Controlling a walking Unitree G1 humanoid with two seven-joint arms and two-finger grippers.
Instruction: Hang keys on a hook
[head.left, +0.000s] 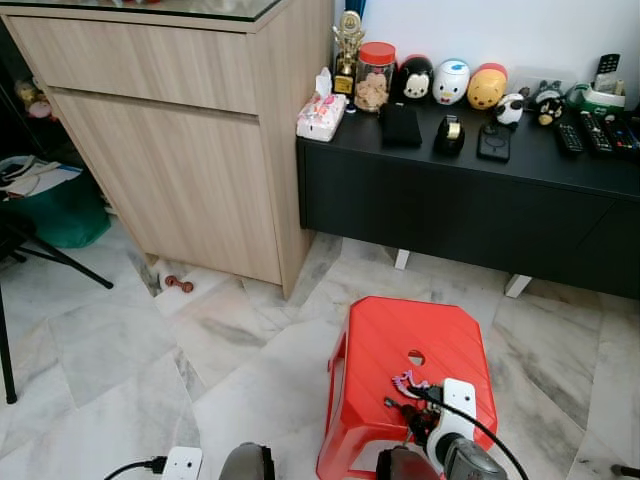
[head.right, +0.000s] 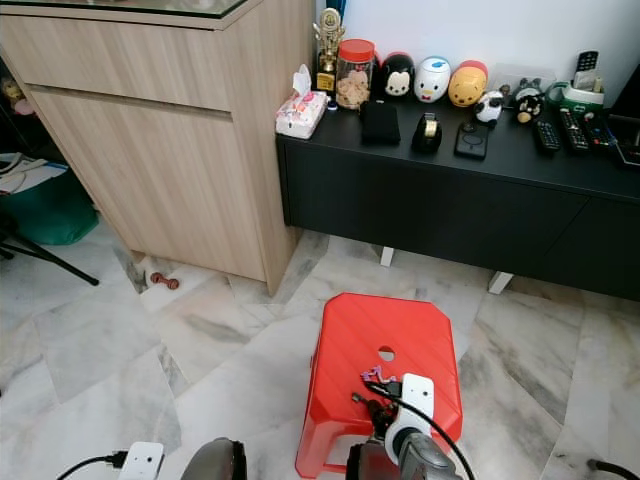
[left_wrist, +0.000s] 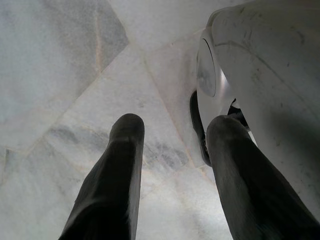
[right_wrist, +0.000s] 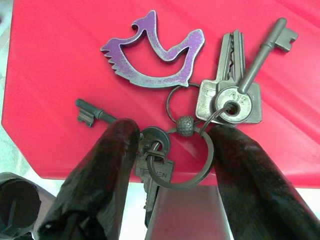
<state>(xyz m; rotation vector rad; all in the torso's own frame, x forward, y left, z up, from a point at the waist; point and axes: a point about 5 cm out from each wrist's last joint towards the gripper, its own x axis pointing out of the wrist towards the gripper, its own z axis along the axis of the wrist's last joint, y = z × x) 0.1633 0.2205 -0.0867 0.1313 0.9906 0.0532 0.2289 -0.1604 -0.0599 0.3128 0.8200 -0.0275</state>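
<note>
A bunch of keys (right_wrist: 200, 107) lay on the smooth red plastic stool (head.left: 380, 345), near its front edge. The right wrist view showed one purple metal bird-shaped charm (right_wrist: 155, 55), about five dull grey keys — two of them long with round shafts — and one large split ring (right_wrist: 186, 159).

The right gripper (right_wrist: 172, 135) stood over the bunch with its two matte black fingers (right_wrist: 107, 165) spread apart, one on either side of the ring. They touched or nearly touched the keys, and nothing was clamped.

The left gripper (left_wrist: 172, 130) hung over veined grey marble floor (left_wrist: 60, 60), its fingers parted and empty.

Open floor lay around the stool, between a wood-grain cabinet (head.left: 190, 160) and a low black sideboard (head.left: 470, 205) crowded with small items.
</note>
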